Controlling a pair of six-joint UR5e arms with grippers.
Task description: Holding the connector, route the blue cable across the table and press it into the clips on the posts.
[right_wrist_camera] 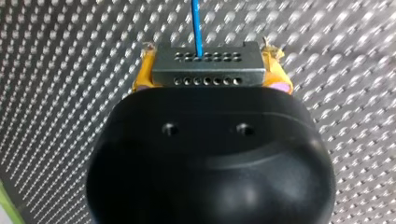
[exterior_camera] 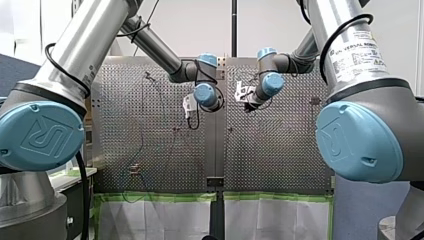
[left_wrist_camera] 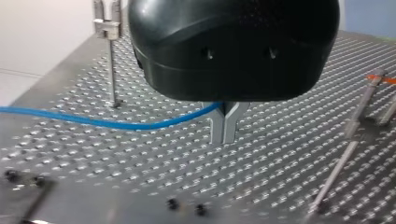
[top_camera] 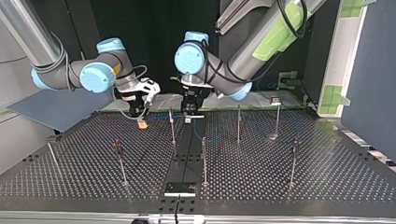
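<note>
Clamping the grey connector (right_wrist_camera: 233, 70) between yellow pads (right_wrist_camera: 145, 70), my right gripper (right_wrist_camera: 208, 70) hangs over the perforated table (right_wrist_camera: 70, 70). The blue cable (right_wrist_camera: 198, 28) leaves the connector's holed upper face and runs straight ahead of the gripper. In the left wrist view, my left gripper (left_wrist_camera: 226, 126) has its metal fingers (left_wrist_camera: 217, 128) drawn together on the same cable. The cable comes in from the side in a shallow sag just above the table. Beyond the cable stands an upright post (left_wrist_camera: 112, 70) with a clip (left_wrist_camera: 107, 25) at its top, and the cable is not in that clip. In the top view the two grippers hang near each other at the table's far side, with my right at the view's left and my left near the middle. Further thin posts stand well apart across the table.
</note>
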